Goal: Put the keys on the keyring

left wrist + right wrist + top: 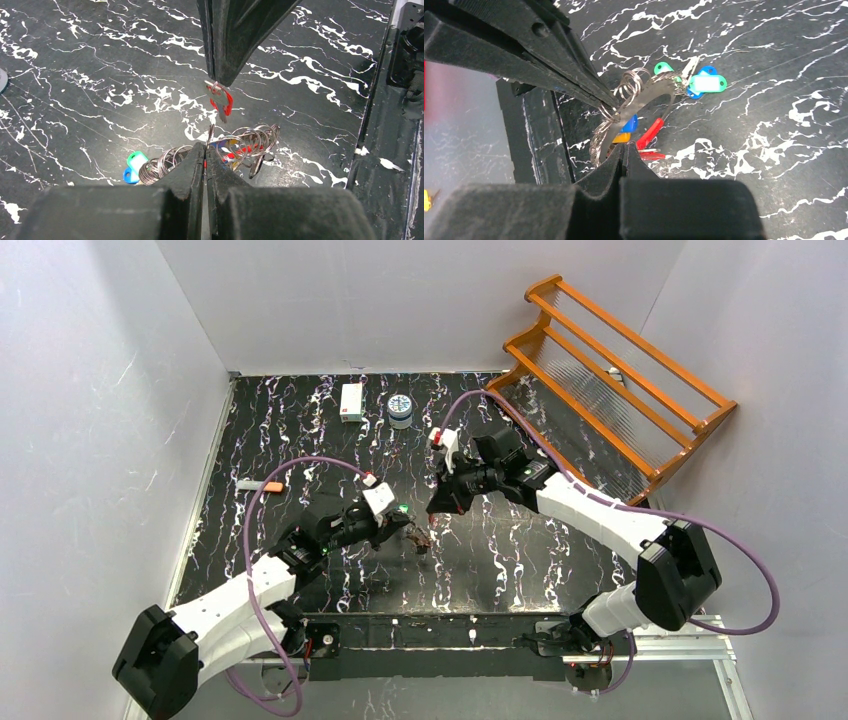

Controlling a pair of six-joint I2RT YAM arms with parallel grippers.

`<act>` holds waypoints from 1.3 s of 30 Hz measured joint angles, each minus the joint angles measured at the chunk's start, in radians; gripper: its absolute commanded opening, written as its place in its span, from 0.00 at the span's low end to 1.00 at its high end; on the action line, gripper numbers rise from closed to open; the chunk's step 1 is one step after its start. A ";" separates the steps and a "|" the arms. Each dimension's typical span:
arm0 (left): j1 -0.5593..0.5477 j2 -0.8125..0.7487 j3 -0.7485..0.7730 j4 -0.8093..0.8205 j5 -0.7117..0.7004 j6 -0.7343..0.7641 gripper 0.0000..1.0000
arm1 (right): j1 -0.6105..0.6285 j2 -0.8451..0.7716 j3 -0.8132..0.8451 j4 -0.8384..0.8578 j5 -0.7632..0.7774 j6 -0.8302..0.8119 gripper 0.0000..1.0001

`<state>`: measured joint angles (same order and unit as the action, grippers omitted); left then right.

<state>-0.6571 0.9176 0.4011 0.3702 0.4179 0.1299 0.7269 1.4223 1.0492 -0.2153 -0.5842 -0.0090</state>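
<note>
1. Mid-counter (75, 75), between the two arms: the left gripper (205, 156) is pressed together on a coil of the keyring (250, 140), whose silver loops bunch up just beyond its tip.
2. The right gripper (222, 82), also pressed together, pinches a red key (226, 102) by the head, blade hanging toward the ring and just apart from it.
3. The other keys (649, 132) and the green and blue tags (132, 167) trail from the ring. Whether they rest on the counter cannot be told.
4. Handling, as a judgement: the ring is light, stiff, springy wire, slick metal that may twist or slip in a pinch. It is best held across a coil near the split end, so the gap stays free.
5. The key is rigid and light, and its flat capped head gives the surest hold. The bunch may swing and drag the ring off line.
</note>
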 measured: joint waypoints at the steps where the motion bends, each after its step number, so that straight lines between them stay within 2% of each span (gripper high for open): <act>1: 0.000 0.003 0.000 0.003 0.006 -0.002 0.00 | 0.000 0.004 0.000 -0.002 -0.016 -0.008 0.01; 14: -0.010 0.013 0.000 0.036 0.038 -0.019 0.00 | 0.009 0.041 0.002 -0.025 -0.160 -0.071 0.01; 39: -0.023 0.029 -0.002 0.046 0.042 -0.023 0.00 | 0.041 0.058 0.059 -0.043 -0.179 -0.092 0.01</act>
<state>-0.6804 0.9466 0.3992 0.4160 0.4603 0.1066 0.7681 1.4799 1.1080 -0.2588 -0.7635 -0.1005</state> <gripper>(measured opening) 0.010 0.030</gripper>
